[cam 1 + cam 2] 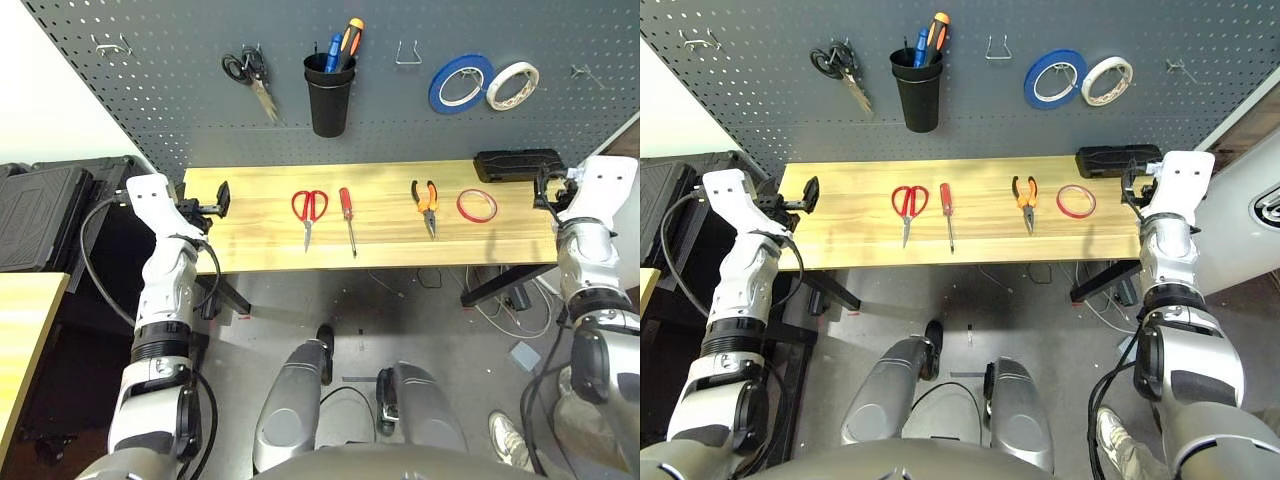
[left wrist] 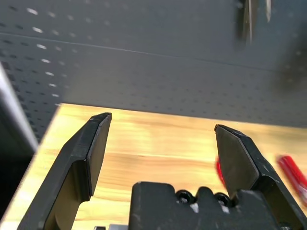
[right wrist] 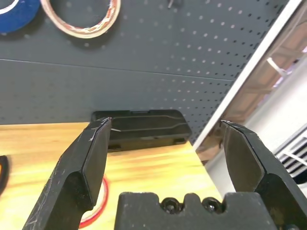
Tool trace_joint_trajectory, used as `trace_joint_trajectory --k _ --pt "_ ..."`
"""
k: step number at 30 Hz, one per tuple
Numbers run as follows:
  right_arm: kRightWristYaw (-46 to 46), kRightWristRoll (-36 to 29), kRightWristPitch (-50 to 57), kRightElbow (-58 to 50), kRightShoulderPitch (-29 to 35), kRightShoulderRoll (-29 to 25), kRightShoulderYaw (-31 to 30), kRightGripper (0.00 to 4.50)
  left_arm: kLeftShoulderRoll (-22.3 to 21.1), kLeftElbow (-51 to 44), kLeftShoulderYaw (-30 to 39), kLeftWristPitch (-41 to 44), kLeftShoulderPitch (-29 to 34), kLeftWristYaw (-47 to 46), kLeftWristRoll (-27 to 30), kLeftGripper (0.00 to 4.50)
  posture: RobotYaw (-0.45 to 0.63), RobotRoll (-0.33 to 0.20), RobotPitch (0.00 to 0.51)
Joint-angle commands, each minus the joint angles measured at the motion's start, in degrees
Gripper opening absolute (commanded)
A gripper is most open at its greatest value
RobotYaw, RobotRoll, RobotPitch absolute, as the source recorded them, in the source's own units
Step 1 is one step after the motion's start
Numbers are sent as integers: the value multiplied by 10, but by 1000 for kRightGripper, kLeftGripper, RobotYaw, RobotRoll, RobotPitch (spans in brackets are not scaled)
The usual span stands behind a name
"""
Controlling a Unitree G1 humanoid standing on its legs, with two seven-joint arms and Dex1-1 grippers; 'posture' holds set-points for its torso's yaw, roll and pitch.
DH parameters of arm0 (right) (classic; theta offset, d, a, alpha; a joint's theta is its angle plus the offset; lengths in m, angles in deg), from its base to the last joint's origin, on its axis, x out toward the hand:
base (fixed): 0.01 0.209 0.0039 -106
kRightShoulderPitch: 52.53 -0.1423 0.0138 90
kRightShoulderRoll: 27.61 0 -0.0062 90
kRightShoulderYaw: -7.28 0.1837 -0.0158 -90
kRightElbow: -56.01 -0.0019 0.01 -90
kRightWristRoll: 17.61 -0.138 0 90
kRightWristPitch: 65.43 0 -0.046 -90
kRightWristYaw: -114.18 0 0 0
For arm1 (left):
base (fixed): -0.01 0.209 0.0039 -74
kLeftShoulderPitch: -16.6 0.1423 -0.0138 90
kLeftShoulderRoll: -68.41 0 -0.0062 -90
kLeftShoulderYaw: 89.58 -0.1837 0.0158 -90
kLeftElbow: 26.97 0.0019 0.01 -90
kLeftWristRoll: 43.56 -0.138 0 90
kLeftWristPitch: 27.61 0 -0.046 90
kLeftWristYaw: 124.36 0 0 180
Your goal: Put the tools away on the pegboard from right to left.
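Left eye view: table [image 1: 260, 250] holds red scissors [image 1: 309, 208], screwdriver [image 1: 347, 216], pliers [image 1: 426, 201], red tape ring [image 1: 477, 205] in row below pegboard [image 1: 150, 90]. Left gripper [image 1: 221, 199] at table's left edge.
Left wrist view: fingers [image 2: 91, 153] wide apart, empty.
Right wrist view: right gripper [image 3: 165, 125] fingers wide apart, empty, near table's right edge.

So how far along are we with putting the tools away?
Nothing looks done yet. The red tape ring, pliers, screwdriver and red-handled scissors all lie on the table, none hung on the pegboard. Nothing is in hand: the left gripper and right gripper are open and empty at the table's ends. All four remain, tape ring first.
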Motion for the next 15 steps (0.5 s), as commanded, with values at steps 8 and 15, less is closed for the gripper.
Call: trace_joint_trajectory --k 8,15 --pt "0 2 -4 2 4 10 -1 4500 -2 -28 3 20 17 -2 2 4493 195 0 214" --pt "-1 2 -5 3 3 13 -1 4500 -2 -28 6 20 15 -8 2 4493 203 0 217"
